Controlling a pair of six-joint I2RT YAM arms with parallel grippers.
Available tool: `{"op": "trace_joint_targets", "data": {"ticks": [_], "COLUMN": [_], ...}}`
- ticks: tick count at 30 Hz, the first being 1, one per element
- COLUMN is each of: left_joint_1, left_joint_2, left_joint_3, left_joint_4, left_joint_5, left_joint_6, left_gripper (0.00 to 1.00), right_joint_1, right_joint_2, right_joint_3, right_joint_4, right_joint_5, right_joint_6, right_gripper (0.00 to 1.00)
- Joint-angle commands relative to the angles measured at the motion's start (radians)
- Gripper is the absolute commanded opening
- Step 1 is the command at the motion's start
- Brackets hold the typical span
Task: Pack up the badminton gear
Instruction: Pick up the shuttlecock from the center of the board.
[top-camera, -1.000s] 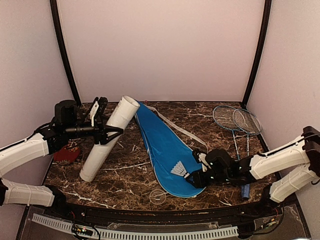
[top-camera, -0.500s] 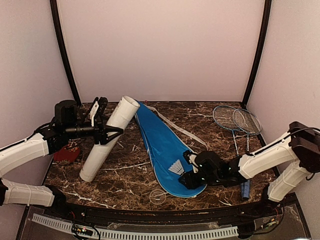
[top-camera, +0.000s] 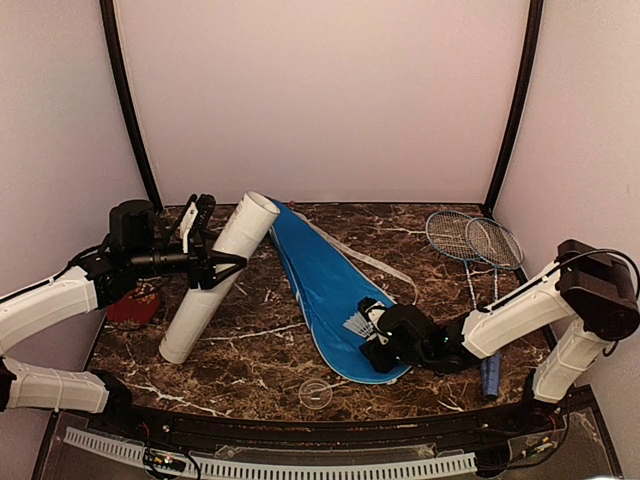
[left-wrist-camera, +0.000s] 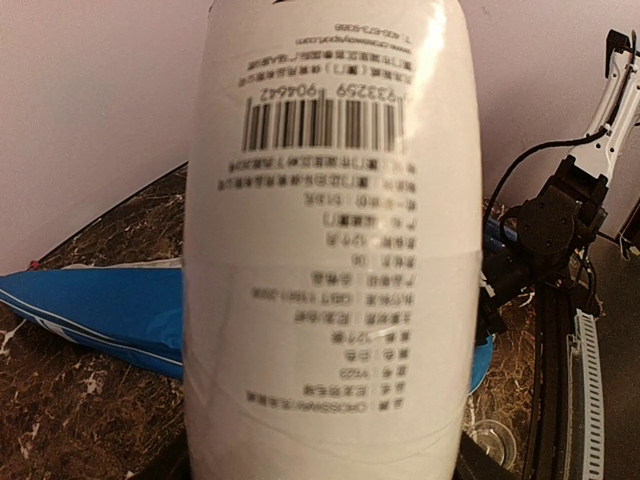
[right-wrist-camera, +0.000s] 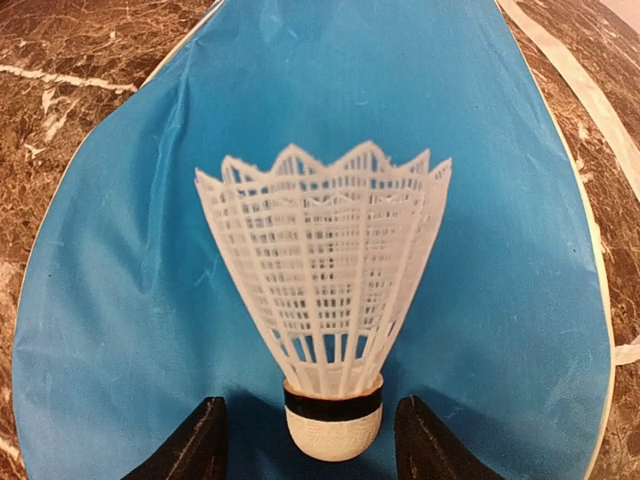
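Observation:
My left gripper (top-camera: 212, 264) is shut on the long white tube (top-camera: 245, 225), holding it tilted with its open end up and its low end on the table. The tube's printed label (left-wrist-camera: 325, 250) fills the left wrist view. A white shuttlecock (right-wrist-camera: 325, 290) lies on the wide end of the blue racket cover (top-camera: 315, 270). My right gripper (right-wrist-camera: 310, 440) stands open over the cover (right-wrist-camera: 480, 150), its fingertips (right-wrist-camera: 205, 440) on either side of the cork base without touching it. From above, the shuttlecock (top-camera: 357, 323) lies just beyond the right gripper (top-camera: 373, 336). Two rackets (top-camera: 470, 240) lie at the back right.
A small red patterned object (top-camera: 133, 305) lies at the left edge, under my left arm. A clear round lid (top-camera: 316, 393) sits by the front edge. The cover's white strap (top-camera: 365, 258) trails toward the rackets. A blue racket handle (top-camera: 490, 378) lies under my right arm.
My right arm has stretched leftward, bringing its open fingers up around the shuttlecock's base. The cover's near end and strap have shifted a little. The left arm and tube stayed still.

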Motion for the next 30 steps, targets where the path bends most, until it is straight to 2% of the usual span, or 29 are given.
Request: {"op": "trace_joint_targets", "data": {"ticks": [1, 7, 14, 15, 17, 22, 30], "left_joint_1": [-0.006, -0.005, -0.004, -0.006, -0.006, -0.007, -0.036], "left_joint_2": [-0.015, -0.014, -0.011, -0.01, -0.009, -0.005, 0.005], "left_joint_3": [0.024, 0.024, 0.025, 0.024, 0.024, 0.024, 0.027], "left_joint_4": [0.032, 0.031, 0.031, 0.031, 0.03, 0.024, -0.022], "left_joint_5": [0.015, 0.014, 0.014, 0.014, 0.013, 0.01, -0.002], "left_joint_6": [0.011, 0.011, 0.013, 0.013, 0.014, 0.023, 0.09], "left_gripper": [0.64, 0.64, 0.64, 0.64, 0.64, 0.64, 0.64], "right_joint_1": [0.004, 0.004, 0.001, 0.001, 0.0, -0.01, -0.09], "right_joint_2": [0.039, 0.033, 0.023, 0.016, -0.002, -0.127, -0.344], "right_joint_3": [0.007, 0.018, 0.045, 0.05, 0.059, 0.067, 0.148], "right_joint_4": [-0.014, 0.008, 0.017, 0.011, -0.013, -0.12, -0.432], "right_joint_5": [0.035, 0.003, 0.0, -0.059, -0.096, -0.177, -0.44], "right_joint_6": [-0.067, -0.094, -0.098, -0.127, -0.136, -0.128, -0.061], "right_gripper": [0.55, 0.43, 0.42, 0.32, 0.25, 0.17, 0.18]}}
